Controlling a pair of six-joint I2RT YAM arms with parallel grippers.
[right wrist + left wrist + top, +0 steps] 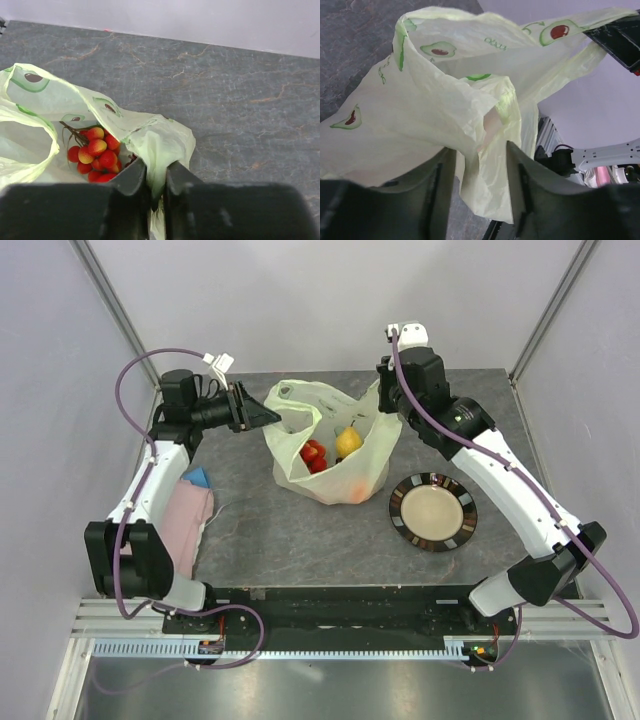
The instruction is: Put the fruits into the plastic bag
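The plastic bag [330, 445] stands open mid-table, pale yellow-green with avocado prints. Inside it I see a red fruit [314, 454], a yellow pear [348, 442] and something orange [350, 490] showing through the wall. The right wrist view shows a bunch of small red-yellow fruits [97, 152] inside. My left gripper [272, 415] is at the bag's left handle; its jaws [480, 148] stand apart with a loose fold of bag [435, 100] hanging between them. At the right rim, my right gripper [385, 406] [157, 167] pinches the bag's edge [155, 140].
A dark-rimmed beige plate [433, 511] lies right of the bag. A pink cloth [185, 520] with a blue item [197, 478] beside it lies at the left edge by the left arm. White walls close in the table's back and sides.
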